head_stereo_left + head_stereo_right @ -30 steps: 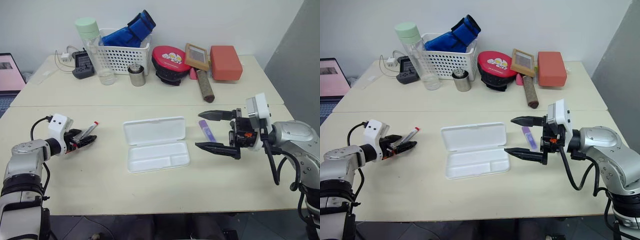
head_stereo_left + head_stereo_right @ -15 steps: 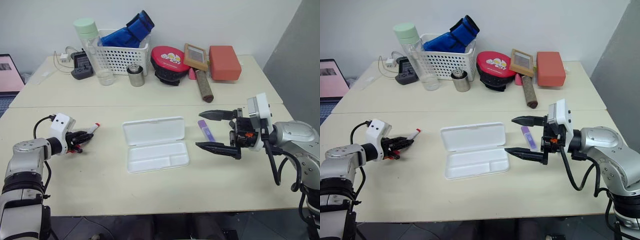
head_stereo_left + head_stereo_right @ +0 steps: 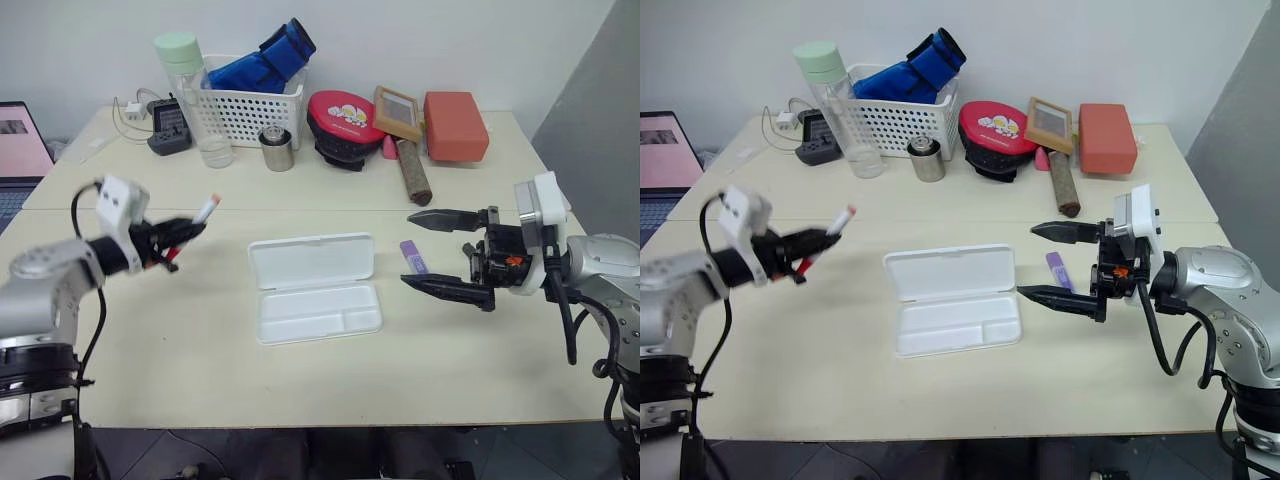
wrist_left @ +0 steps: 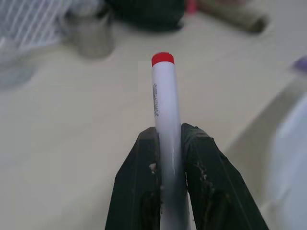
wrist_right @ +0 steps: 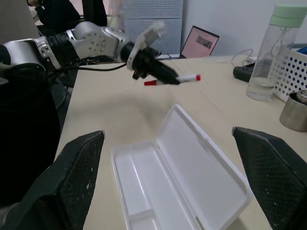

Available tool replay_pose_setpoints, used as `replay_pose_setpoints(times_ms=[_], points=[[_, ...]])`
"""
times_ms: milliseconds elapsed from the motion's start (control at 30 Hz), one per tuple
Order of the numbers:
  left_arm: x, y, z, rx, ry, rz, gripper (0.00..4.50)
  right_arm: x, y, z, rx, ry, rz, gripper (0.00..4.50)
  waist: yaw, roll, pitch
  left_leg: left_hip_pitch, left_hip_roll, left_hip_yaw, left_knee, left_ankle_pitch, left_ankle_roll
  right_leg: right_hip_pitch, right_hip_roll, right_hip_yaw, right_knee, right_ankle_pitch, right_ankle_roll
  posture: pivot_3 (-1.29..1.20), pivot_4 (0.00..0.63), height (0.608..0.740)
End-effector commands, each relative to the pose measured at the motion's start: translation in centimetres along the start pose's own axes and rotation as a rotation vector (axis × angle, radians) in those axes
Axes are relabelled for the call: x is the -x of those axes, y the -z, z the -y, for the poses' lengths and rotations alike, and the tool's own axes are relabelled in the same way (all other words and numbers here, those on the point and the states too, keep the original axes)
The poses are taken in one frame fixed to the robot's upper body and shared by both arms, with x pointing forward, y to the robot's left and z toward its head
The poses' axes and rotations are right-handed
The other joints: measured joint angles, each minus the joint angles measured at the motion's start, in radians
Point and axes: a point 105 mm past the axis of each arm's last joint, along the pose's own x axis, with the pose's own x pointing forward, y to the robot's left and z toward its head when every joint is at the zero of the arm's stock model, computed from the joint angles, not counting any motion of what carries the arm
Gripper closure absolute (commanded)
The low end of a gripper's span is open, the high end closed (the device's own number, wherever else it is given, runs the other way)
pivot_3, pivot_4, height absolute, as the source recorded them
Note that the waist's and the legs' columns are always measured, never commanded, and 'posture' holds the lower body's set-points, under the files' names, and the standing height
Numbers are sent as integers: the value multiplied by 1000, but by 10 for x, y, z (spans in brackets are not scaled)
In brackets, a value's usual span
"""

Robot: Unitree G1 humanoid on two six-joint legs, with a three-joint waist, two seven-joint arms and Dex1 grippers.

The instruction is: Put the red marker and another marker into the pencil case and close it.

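Cream table [image 3: 200, 370]; pencil case [image 3: 315, 288] open at centre. Left gripper [image 4: 169, 136] pinches red marker [image 4: 164, 110] mid-barrel, held aloft: light, stiff, slick. Right gripper [image 3: 440, 252] gapes beside purple marker [image 3: 413, 258].

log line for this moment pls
left end effector: shut on red marker | right end effector: open | pencil case: open, empty

Open room around the case

Bare worktop [image 3: 200, 340] along the front edge; basket [image 3: 245, 110], bottle [image 3: 190, 95] and clutter crowd the back edge.
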Motion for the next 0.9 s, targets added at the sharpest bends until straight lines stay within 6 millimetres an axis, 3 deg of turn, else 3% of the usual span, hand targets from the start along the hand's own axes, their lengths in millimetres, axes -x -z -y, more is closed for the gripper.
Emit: replay_pose_setpoints(times_ms=[33, 167, 267, 367, 567, 667, 767, 900], points=[[-14, -26, 51, -86, 216, -5, 4105, 3, -10, -1, 41, 4, 13, 0, -7, 2, -1, 0, 0, 1, -1, 0, 0, 0, 0, 0, 0, 0, 0, 0, 150, 740], [-37, -6, 101, -205, 409, -150, 4105, 4, -11, -1, 48, 25, 18, 0, -18, 3, -1, 6, 2, 6, -2, 0, 0, 1, 1, 3, 2, 0, 0, 0, 150, 740], [-50, 13, 113, -249, 456, -222, 4105, 5, -9, -1, 43, 48, 21, 0, -16, 4, -1, 5, 3, 6, -2, 0, 0, 1, 5, 3, 2, 0, 0, 0, 150, 740], [-55, 23, 115, -241, 465, -247, 4105, 6, -7, -2, 40, 57, 15, 0, -14, 3, -1, 5, 2, 7, -2, 0, 0, 1, 5, 2, 2, 0, 0, 0, 150, 740], [-65, 74, 103, -278, 398, -417, 4105, 9, -2, -5, 35, 96, -1, 0, -11, 3, -1, 4, 2, 6, -2, 0, 1, 1, 4, 2, 1, 0, 0, 0, 150, 740], [-66, 76, 107, -246, 425, -400, 4105, 10, -2, -5, 36, 103, -4, 0, -12, 3, -1, 4, 2, 6, -2, 0, 1, 1, 4, 2, 1, 0, 0, 0, 150, 740], [-63, 98, 103, -318, 421, -486, 4105, 10, -2, -5, 36, 108, -6, 0, -11, 3, -1, 3, 2, 6, -1, 0, 1, 1, 4, 1, 1, 0, 0, 0, 150, 740], [-67, 92, 108, -268, 440, -433, 4105, 9, -2, -5, 38, 109, -5, 0, -11, 3, -1, 4, 1, 6, -2, 0, 1, 1, 4, 2, 1, 0, 0, 0, 150, 740]])
